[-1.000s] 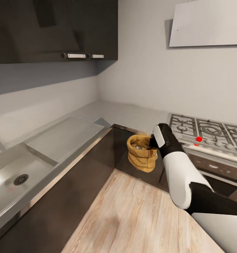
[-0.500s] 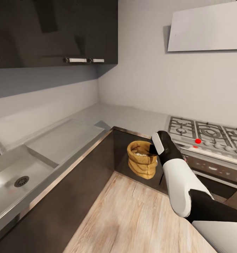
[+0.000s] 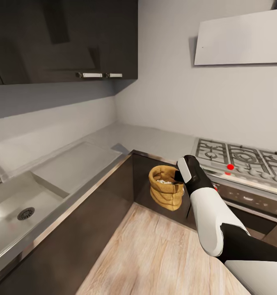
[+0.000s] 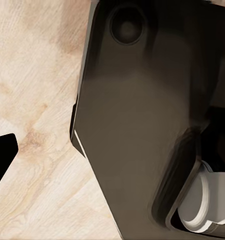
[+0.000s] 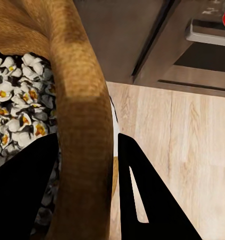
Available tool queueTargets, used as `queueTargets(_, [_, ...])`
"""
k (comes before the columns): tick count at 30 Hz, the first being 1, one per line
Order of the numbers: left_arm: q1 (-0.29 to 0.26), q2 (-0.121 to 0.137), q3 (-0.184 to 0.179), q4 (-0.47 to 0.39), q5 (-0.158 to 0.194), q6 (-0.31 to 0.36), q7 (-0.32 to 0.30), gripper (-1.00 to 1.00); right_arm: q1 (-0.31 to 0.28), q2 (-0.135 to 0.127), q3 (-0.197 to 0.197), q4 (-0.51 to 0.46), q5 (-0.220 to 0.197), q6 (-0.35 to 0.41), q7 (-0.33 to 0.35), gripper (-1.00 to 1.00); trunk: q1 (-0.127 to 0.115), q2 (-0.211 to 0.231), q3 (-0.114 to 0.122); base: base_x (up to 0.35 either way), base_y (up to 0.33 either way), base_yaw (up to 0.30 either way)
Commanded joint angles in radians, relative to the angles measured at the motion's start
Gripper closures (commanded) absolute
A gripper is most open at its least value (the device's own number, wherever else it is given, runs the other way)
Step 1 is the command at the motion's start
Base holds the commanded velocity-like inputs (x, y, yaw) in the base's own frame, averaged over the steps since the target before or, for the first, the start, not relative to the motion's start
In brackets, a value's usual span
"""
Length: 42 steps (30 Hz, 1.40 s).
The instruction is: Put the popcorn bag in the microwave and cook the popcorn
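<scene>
— Holding status: right gripper [image 5: 85,187] pinches the rim of the popcorn bag [image 3: 166,187], one finger inside, one outside; bag hangs upright over the wooden floor [image 3: 154,254], off the table [image 3: 150,139].
— Obstructions?
— Stove [image 3: 241,157] close beside the arm. Left gripper: state cannot be told.

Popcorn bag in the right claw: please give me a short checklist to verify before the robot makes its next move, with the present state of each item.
1. Right claw pinches the rim of the popcorn bag: ok.
2. Bag upright, mouth up: ok.
3. Popcorn popped, inside the bag: ok.
4. Bag hangs above the wooden floor, unsupported: ok.
5. Countertop near the bag is free for setting down: ok.
6. Left claw state: cannot tell.
</scene>
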Motion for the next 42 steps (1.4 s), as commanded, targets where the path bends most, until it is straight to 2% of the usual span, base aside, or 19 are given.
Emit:
queueTargets(1, [0.000,0.000,0.002,0.000,0.004,-0.002,0.000,-1.00,-0.001,0.001,-0.003,-0.001,-0.010,0.000,-0.010,1.00,0.000,-0.001,0.001,0.000,0.000,0.000])
queueTargets(17, [0.000,0.003,0.002,-0.001,0.007,-0.002,0.005,-1.00,-0.001,0.001,-0.003,-0.001,-0.012,0.000,-0.012,1.00,0.000,-0.001,0.026,0.000,0.000,0.000])
queueTargets(21, [0.000,0.004,0.002,-0.001,0.039,-0.002,0.006,-1.00,-0.001,0.001,-0.003,-0.001,-0.013,0.000,-0.011,1.00,0.000,-0.001,0.033,0.000,0.000,0.000])
queueTargets(27, [0.000,0.006,0.002,-0.002,0.050,-0.002,0.006,-1.00,-0.001,0.001,-0.003,-0.001,-0.011,0.000,-0.011,1.00,0.000,-0.001,0.042,0.000,0.000,0.000])
queueTargets(42, [0.000,0.004,0.002,-0.001,0.050,-0.002,0.006,-1.00,-0.001,0.001,-0.005,-0.012,-0.012,0.007,-0.010,1.00,0.000,-0.001,0.043,0.000,0.000,0.000])
